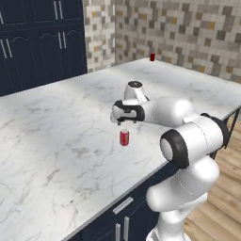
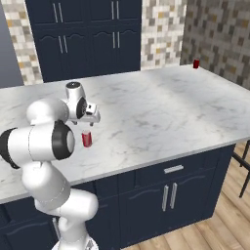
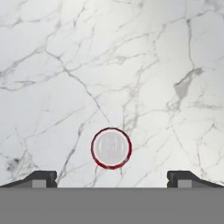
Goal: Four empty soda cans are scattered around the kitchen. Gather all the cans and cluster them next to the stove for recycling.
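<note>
A red soda can (image 1: 124,137) with a silvery top stands upright on the white marble counter (image 1: 56,141), near its front edge. My gripper (image 1: 122,124) hangs straight above it, open, with nothing between its fingers. In the hand view the can's round top (image 3: 111,148) lies just ahead of the midpoint of the two fingertips (image 3: 43,177), and the gripper (image 3: 111,178) is wide apart around that line. From the right side, the same can (image 2: 87,139) sits under the gripper (image 2: 89,123). A second red can (image 1: 152,57) stands at the counter's far corner (image 2: 196,64). The stove is out of view.
Navy cabinets (image 1: 37,42) rise behind the counter, and mosaic tile walls (image 1: 188,33) close the back right. The counter's front edge (image 2: 161,163) drops to navy doors and wood floor. A dark stool leg (image 2: 244,166) stands at the right end.
</note>
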{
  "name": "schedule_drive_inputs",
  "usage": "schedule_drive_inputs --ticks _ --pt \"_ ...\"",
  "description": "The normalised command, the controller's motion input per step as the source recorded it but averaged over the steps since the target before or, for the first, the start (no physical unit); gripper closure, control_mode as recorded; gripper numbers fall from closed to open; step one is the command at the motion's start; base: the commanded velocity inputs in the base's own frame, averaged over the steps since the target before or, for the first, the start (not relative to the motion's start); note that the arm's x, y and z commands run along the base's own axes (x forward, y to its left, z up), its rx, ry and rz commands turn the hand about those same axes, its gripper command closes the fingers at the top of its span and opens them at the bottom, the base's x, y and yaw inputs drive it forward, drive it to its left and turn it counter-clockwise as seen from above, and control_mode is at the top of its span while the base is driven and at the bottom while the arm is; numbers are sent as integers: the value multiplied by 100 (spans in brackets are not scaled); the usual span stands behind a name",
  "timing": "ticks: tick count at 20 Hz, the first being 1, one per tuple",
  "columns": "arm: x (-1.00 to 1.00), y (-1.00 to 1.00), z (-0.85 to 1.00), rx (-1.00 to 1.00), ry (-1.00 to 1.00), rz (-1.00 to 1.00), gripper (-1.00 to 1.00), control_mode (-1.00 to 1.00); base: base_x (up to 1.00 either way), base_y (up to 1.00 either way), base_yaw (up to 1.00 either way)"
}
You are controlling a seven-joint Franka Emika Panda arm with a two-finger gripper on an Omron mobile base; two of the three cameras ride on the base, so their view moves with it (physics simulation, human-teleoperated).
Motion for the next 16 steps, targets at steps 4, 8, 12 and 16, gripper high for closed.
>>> schedule_drive_inputs --ticks 4,8,12,16 --pt "1 0 -19 0 5 0 -100 -100 0 0 0" --pt "0 0 -20 0 7 0 -100 -100 0 0 0" --pt "4 0 -20 0 8 0 -100 -100 0 0 0" --pt "4 1 -20 0 9 0 -100 -100 0 0 0"
